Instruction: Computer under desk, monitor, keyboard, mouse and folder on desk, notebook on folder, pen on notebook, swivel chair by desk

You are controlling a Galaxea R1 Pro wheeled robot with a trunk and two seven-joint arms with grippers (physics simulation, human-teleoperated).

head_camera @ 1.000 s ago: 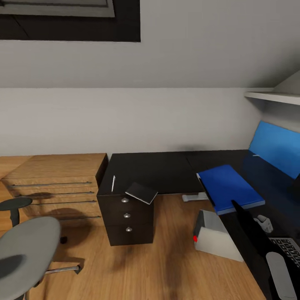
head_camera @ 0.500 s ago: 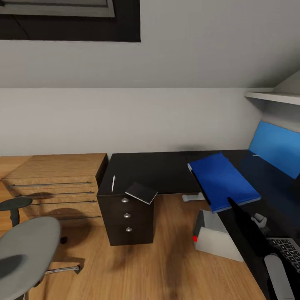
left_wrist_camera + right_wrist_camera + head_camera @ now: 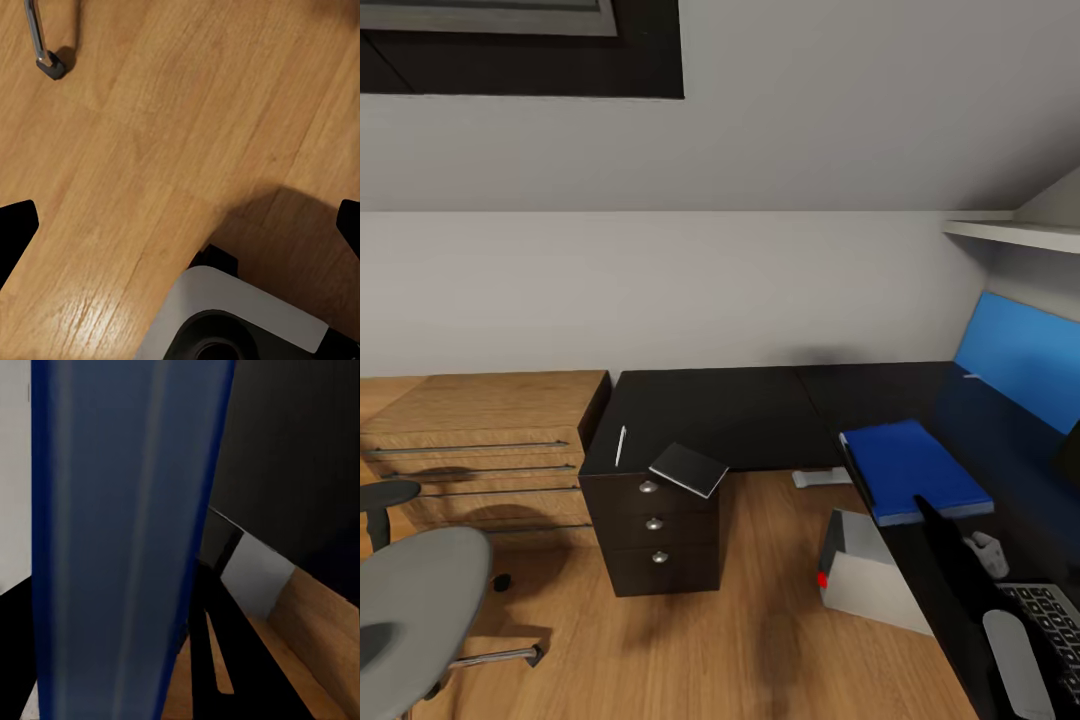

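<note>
Folder over the bench's right wing.
My right gripper holds the blue folder (image 3: 915, 470) above the bench (image 3: 740, 410); left gripper (image 3: 180, 229) spread wide over the floor (image 3: 150, 135); notebook (image 3: 688, 468) and pen (image 3: 621, 446) lie on the drawer end; computer (image 3: 865, 575) underneath.

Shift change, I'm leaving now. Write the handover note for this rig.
The left end effector is open and empty, over the floor.
The right end effector is shut on the folder, over the desk.
Done: folder off the swivel chair; keyboard on desk; computer on the floor by it.
Left: release folder, stack notebook, then pen, bring the chair closer.
</note>
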